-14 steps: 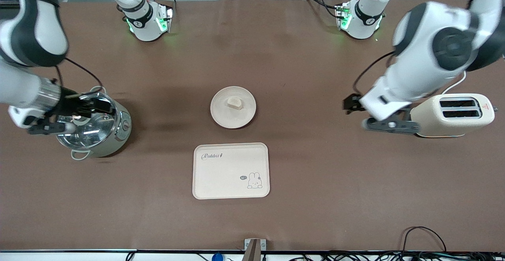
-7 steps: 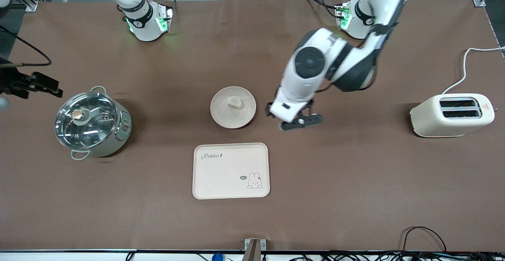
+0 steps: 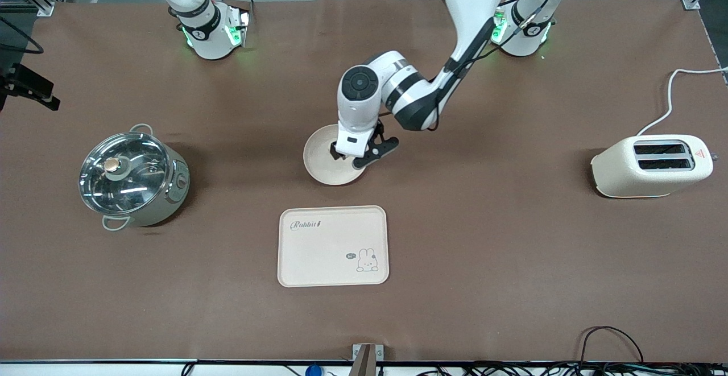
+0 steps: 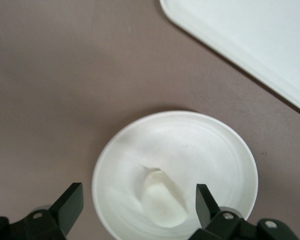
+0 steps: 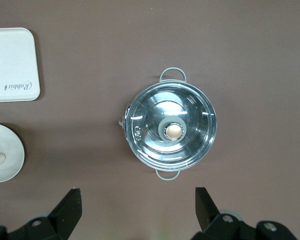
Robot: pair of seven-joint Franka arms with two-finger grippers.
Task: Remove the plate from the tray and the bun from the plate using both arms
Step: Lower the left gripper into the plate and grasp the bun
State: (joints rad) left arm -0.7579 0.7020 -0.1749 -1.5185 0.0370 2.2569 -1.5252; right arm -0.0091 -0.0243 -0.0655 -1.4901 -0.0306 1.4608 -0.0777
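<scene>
The bun (image 4: 162, 202) is seen in the left wrist view lying on the plate (image 3: 321, 162), off its centre, and the plate rests on the bare desk at twelve o'clock of the tray (image 3: 318, 251), farther from the front camera and clear of it. The left tool (image 3: 351, 157) is held over the plate with its fingers spread wide and nothing grasped, the bun lying below them. If the fingers are brought down too far, the rim could be struck and the plate tipped or pushed across the desk. If they are clenched hard, the soft bun could be squashed. Since the plate is not steadied, it might be dragged along with the bun. The right tool (image 5: 137, 200) is released and empty, high over the pot (image 3: 133, 180) at nine o'clock of the plate, and appears to wait. A toaster (image 3: 651, 165) stands at three o'clock. In the front view the bun is hidden under the left tool, and the right tool is cut off at the frame's edge. How high the left fingertips stand above the plate cannot be told.
</scene>
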